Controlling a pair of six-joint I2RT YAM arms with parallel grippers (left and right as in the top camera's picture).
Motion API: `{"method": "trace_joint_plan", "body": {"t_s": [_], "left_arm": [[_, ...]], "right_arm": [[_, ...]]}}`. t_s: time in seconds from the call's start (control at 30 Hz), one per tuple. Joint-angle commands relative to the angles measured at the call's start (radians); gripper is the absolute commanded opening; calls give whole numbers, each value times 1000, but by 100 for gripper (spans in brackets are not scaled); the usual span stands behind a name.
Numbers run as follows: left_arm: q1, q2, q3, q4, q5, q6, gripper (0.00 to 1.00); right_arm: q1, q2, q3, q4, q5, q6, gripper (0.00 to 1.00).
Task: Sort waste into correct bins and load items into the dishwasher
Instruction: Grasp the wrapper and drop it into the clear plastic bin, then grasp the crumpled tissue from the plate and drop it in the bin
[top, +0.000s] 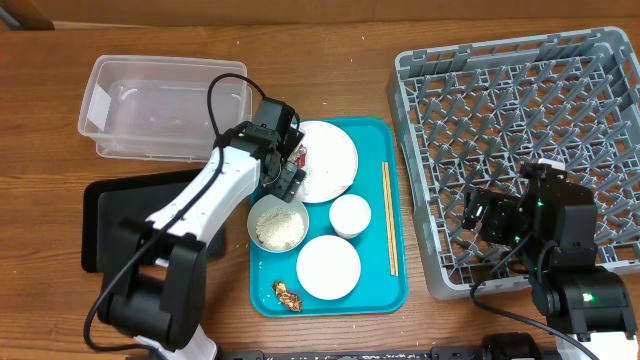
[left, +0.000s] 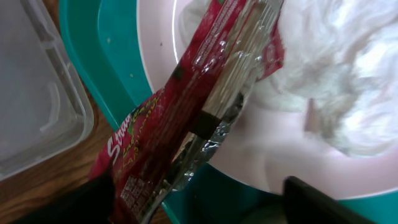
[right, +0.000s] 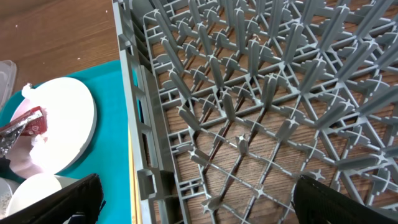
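Note:
The red-and-silver wrapper (left: 186, 93) hangs over the left rim of the large white plate (top: 335, 160), with white tissues (left: 323, 74) on the plate beside it. My left gripper (left: 205, 205) is open at that rim (top: 288, 160), and the wrapper's lower end lies against its left finger. The clear tub (top: 160, 105) and the black tray (top: 120, 215) are to the left. My right gripper (right: 199, 205) is open and empty over the grey rack (top: 520, 130). A bowl of rice (top: 278, 225), a small white cup (top: 350, 215), another plate (top: 328, 267), the chopsticks (top: 389, 215) and a brown scrap (top: 287, 295) sit on the teal tray (top: 385, 290).
The clear tub's corner (left: 31, 93) lies just left of the teal tray's edge. The rack's upright pegs (right: 249, 93) fill the right wrist view. Bare wooden table shows between the tub and the rack.

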Motion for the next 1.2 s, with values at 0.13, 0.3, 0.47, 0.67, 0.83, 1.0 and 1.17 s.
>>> {"method": "trace_joint_plan", "body": {"t_s": [0.13, 0.3, 0.47, 0.67, 0.83, 1.0, 1.17], "left_arm": [[-1, 21, 22, -5, -80, 11, 4], [0, -41, 101, -75, -80, -106, 4], [28, -158, 185, -98, -92, -167, 4], [158, -256, 213, -23, -95, -195, 4], [283, -235, 211, 55, -77, -211, 27], [316, -203, 211, 82, 128, -218, 73], [246, -199, 210, 43, 322, -222, 81]], "right_arm": [[5, -3, 29, 2, -6, 8, 100], [4, -3, 29, -1, -6, 8, 100], [4, -3, 29, -1, -6, 8, 100], [4, -3, 29, -1, -6, 8, 100], [5, -3, 29, -2, -6, 8, 100], [5, -3, 29, -5, -6, 8, 100], [5, -3, 29, -5, -6, 8, 100]]}}
